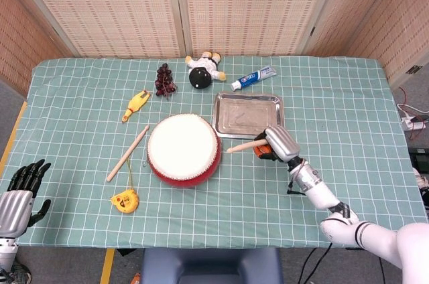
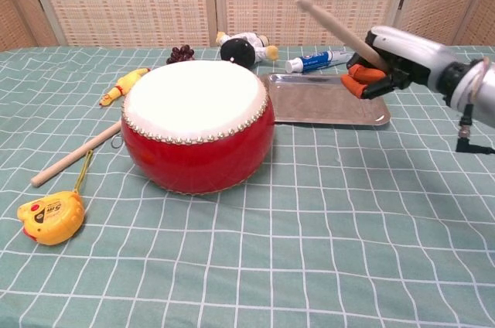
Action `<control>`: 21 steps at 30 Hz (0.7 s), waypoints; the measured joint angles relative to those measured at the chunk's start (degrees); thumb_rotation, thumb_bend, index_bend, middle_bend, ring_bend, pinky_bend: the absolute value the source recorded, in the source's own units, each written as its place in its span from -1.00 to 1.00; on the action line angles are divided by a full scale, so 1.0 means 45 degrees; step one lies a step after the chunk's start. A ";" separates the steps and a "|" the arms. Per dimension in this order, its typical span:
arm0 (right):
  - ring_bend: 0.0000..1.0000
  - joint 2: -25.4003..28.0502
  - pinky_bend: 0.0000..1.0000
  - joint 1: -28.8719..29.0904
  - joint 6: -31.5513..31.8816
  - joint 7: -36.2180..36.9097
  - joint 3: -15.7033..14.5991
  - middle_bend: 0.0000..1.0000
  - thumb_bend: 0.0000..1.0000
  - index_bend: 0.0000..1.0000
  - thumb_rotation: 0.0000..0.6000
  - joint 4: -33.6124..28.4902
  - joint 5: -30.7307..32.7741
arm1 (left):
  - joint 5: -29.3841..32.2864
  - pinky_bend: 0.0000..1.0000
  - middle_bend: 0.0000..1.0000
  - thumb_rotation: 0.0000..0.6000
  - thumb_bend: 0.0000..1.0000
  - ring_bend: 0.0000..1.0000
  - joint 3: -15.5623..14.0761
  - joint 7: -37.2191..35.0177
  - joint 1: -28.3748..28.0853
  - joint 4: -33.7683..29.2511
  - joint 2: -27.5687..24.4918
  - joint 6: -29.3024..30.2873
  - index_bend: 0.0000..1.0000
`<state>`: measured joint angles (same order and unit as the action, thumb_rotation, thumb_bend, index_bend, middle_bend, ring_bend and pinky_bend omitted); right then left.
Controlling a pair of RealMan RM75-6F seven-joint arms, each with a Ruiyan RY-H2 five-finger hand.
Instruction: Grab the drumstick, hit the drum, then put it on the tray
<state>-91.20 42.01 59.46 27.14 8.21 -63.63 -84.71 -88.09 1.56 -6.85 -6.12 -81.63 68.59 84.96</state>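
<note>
I'm gripping the pale wooden drumstick in my right hand, angling it toward the red drum with the white skin; hit and steel tray drop not yet done, left hand idling empty, fingers apart

Bare cloth lies open right of the drum and in front of the tray, while a doll, toothpaste and grapes crowd the far edge behind them.

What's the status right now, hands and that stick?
Right hand grips the drumstick, raised, tip aimed toward the drum. Left hand idle at table edge, holding nothing. Nothing between stick and drum.
</note>
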 measured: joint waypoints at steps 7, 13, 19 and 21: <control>1.00 0.0373 1.00 0.1733 -0.1895 -0.7157 0.1046 1.00 0.21 1.00 1.00 -0.0825 0.1958 | -0.0006 -0.96 -1.00 1.00 -0.31 -1.00 0.0013 -0.0128 0.0005 0.0095 -0.0030 0.0065 -0.95; 1.00 0.0274 1.00 0.3132 -0.2954 -1.0877 0.1558 1.00 0.21 1.00 1.00 -0.0928 0.3643 | -0.0006 -0.96 -1.00 1.00 -0.31 -1.00 -0.0004 -0.0215 0.0027 0.0144 -0.0050 0.0090 -0.95; 1.00 0.0072 1.00 0.3749 -0.3221 -1.3016 0.1281 1.00 0.21 1.00 1.00 -0.0584 0.4123 | -0.0043 -0.96 -1.00 1.00 -0.31 -1.00 -0.0003 -0.0259 0.0021 0.0164 -0.0022 0.0131 -0.95; 1.00 -0.0023 1.00 0.3819 -0.3203 -1.3454 0.1146 1.00 0.21 1.00 1.00 -0.0433 0.4268 | -0.0068 -0.96 -1.00 1.00 -0.31 -1.00 -0.0016 -0.0255 0.0015 0.0164 -0.0019 0.0132 -0.95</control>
<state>-91.31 59.19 45.05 -33.40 13.37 -65.58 -65.51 -88.40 1.48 -8.00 -6.05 -80.90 68.50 85.55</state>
